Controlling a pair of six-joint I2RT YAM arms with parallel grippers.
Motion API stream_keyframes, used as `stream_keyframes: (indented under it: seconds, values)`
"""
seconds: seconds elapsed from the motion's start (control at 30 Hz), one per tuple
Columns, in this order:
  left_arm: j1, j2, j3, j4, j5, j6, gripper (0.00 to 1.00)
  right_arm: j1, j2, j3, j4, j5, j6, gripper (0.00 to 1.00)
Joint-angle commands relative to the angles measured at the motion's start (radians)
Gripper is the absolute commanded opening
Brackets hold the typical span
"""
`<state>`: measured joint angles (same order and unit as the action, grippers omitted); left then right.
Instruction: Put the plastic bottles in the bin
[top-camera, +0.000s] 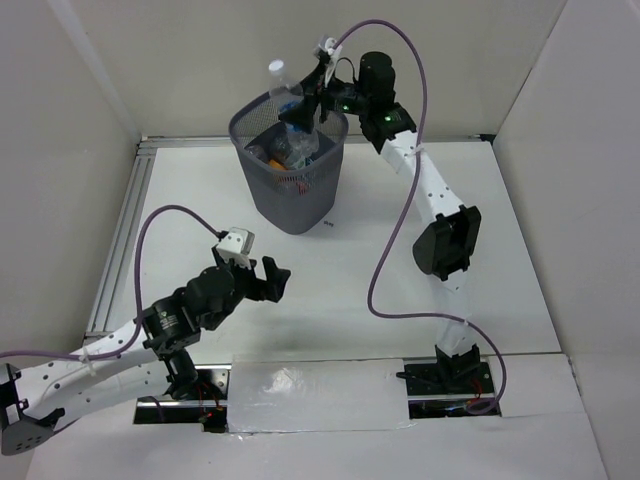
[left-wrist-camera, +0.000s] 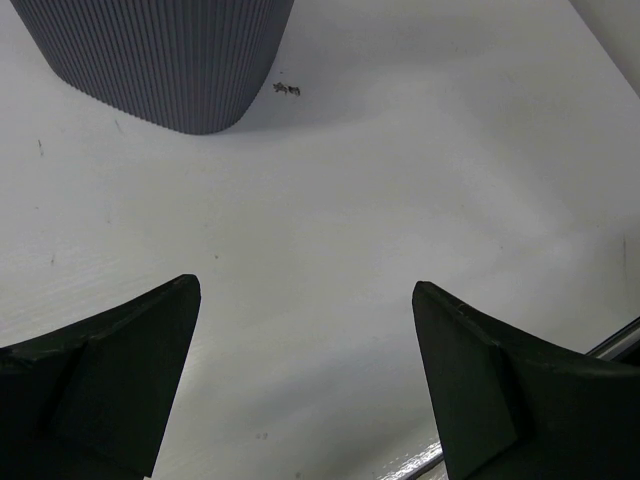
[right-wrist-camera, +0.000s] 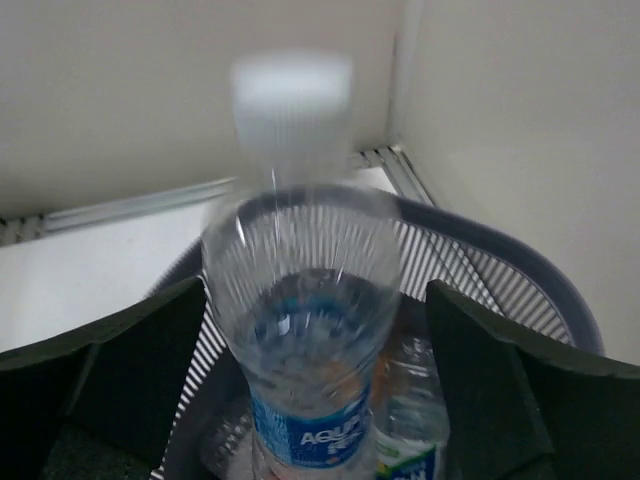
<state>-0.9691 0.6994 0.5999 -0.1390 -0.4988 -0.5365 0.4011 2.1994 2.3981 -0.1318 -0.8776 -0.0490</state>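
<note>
Between the right claw's (right-wrist-camera: 315, 300) spread fingers (right-wrist-camera: 130, 350) stands a clear bottle (right-wrist-camera: 300, 280).

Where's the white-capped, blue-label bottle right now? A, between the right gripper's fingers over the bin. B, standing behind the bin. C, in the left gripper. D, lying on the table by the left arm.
A: the bottle sits between the right gripper's spread fingers, directly above the bin.
</note>
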Motion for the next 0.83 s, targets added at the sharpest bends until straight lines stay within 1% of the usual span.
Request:
stream_keyframes:
  seconds: [0.0,0.1,0.13,0.2,0.23,0.3,0.33,0.37,0.4,0.43,0.47,0.5,0.53,0.57,0.6,0.63,0.7,0.73,0.8]
  values:
    - [0.004,-0.005,-0.002,0.009,0.006,-0.005,1.0,-0.019,-0.026,0.076,-0.049,0.069,0.002,1.0]
    - [0.004,0.006,0.009,0.009,0.017,0.013,1.0,-0.031,-0.081,0.076,-0.083,0.184,0.011,1.0]
    - [0.004,0.006,0.018,0.024,0.028,0.013,1.0,-0.041,-0.098,0.085,-0.092,0.28,0.011,1.0]
    - [0.004,0.015,0.018,0.044,0.039,0.036,1.0,-0.083,-0.147,0.094,-0.13,0.354,0.02,1.0]
    - [0.004,0.026,0.018,0.053,0.052,0.036,1.0,-0.102,-0.164,0.095,-0.193,0.411,0.008,1.0]
    - [0.004,0.04,0.028,0.082,0.065,0.056,1.0,-0.165,-0.217,0.095,-0.274,0.465,-0.018,1.0]
    - [0.004,0.057,0.028,0.091,0.08,0.056,1.0,-0.188,-0.24,0.046,-0.351,0.514,-0.028,1.0]
    - [0.004,0.066,0.037,0.101,0.095,0.066,1.0,-0.211,-0.265,0.011,-0.383,0.54,-0.044,1.0]
    - [0.004,0.077,0.037,0.119,0.106,0.066,1.0,-0.246,-0.324,-0.081,-0.412,0.581,-0.045,1.0]
    - [0.004,0.086,0.047,0.119,0.115,0.079,1.0,-0.246,-0.357,-0.135,-0.46,0.63,-0.045,1.0]
    - [0.004,0.107,0.057,0.131,0.126,0.079,1.0,-0.257,-0.389,-0.189,-0.482,0.755,-0.045,1.0]
    - [0.004,0.118,0.057,0.131,0.126,0.089,1.0,-0.257,-0.455,-0.245,-0.502,0.811,-0.045,1.0]
    - [0.004,0.13,0.067,0.14,0.135,0.089,1.0,-0.257,-0.492,-0.369,-0.526,0.922,-0.045,1.0]
    - [0.004,0.15,0.067,0.15,0.135,0.098,1.0,-0.257,-0.527,-0.428,-0.538,0.971,-0.032,1.0]
    - [0.004,0.159,0.08,0.15,0.144,0.107,1.0,-0.257,-0.565,-0.489,-0.539,1.003,-0.032,1.0]
    - [0.013,0.17,0.093,0.159,0.144,0.107,1.0,-0.257,-0.655,-0.624,-0.517,1.019,-0.032,1.0]
    - [0.013,0.198,0.106,0.159,0.155,0.127,1.0,-0.284,-0.755,-0.761,-0.476,1.019,-0.032,1.0]
    - [0.013,0.207,0.119,0.159,0.166,0.127,1.0,-0.285,-0.842,-0.859,-0.476,1.005,-0.043,1.0]
    - [0.024,0.225,0.133,0.168,0.175,0.136,1.0,-0.306,-0.917,-0.925,-0.459,0.97,-0.031,1.0]
